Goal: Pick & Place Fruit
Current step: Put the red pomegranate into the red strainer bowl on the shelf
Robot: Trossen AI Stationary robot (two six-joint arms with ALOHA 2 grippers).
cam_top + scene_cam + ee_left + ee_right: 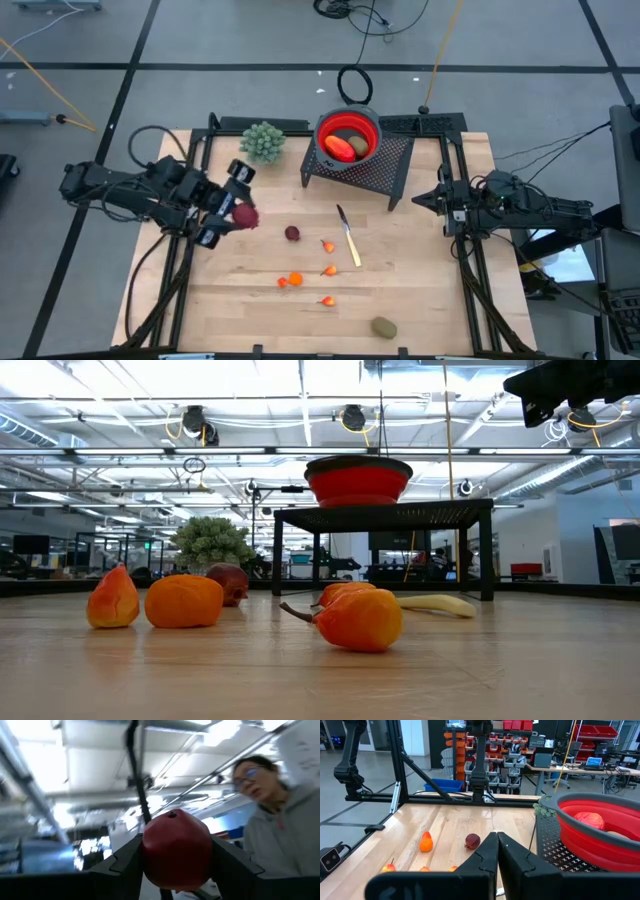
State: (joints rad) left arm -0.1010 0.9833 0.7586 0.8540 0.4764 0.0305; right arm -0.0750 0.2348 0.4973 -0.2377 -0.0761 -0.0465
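My left gripper (238, 212) hangs over the table's left part, shut on a dark red ball (245, 217) (175, 847). A second dark red ball (292, 233) rests on the wood near the middle. Several small orange bits (290, 281) lie toward the near side, and a brownish-green oval (384, 327) sits by the near edge. The red bowl (372, 122) stands on a black mesh rack (385, 165) at the back; inside it lie a red-orange oblong fruit (340, 148) and a brownish oval. My right gripper (497, 845) waits shut at the right edge. My left gripper pinches the dark red ball by two opposite sides (150, 850) between its two fingers (125, 862). The fingers slant upward, away from the table. The ball is lifted clear of the wood, and its small stem end (172, 813) points up past the fingertips.
A pale green knobbly bunch (263, 141) stands at the back left beside the rack. A yellow-handled knife (348, 238) lies near the table's middle. A person (280, 820) shows in the left wrist view beyond the table. Bare wood lies between the left gripper and the rack.
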